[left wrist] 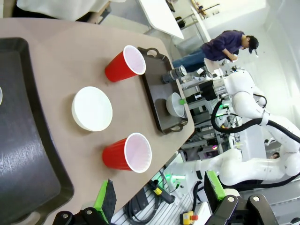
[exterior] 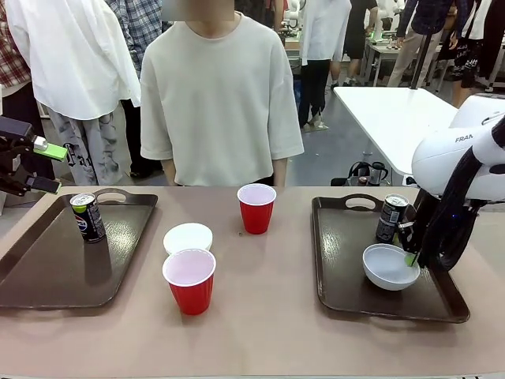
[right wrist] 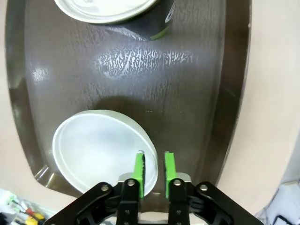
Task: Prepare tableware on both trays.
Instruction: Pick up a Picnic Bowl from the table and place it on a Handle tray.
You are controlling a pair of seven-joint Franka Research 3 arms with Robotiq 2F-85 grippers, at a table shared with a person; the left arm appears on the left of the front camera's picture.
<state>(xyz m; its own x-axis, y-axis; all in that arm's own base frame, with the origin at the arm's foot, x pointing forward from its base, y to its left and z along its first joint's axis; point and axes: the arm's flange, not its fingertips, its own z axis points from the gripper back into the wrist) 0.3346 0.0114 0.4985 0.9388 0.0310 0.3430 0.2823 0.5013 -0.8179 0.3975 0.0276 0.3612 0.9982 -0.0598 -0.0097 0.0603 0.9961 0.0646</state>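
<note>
Between left tray [exterior: 47, 268] and right tray [exterior: 347, 260]: red cups [exterior: 189, 280], bowl [exterior: 188, 237]

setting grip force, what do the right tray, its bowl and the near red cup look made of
Right tray: likely hard plastic, dark brown, pebbled sheen with glints. White bowl: smooth and thin-rimmed, plastic or melamine; ceramic not excluded. Near red cup: thin plastic, glossy red outside, white inside.

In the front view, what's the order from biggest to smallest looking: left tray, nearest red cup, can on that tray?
1. left tray
2. nearest red cup
3. can
The cup stands closer to the camera than the can, so their true order is unsure.
</note>
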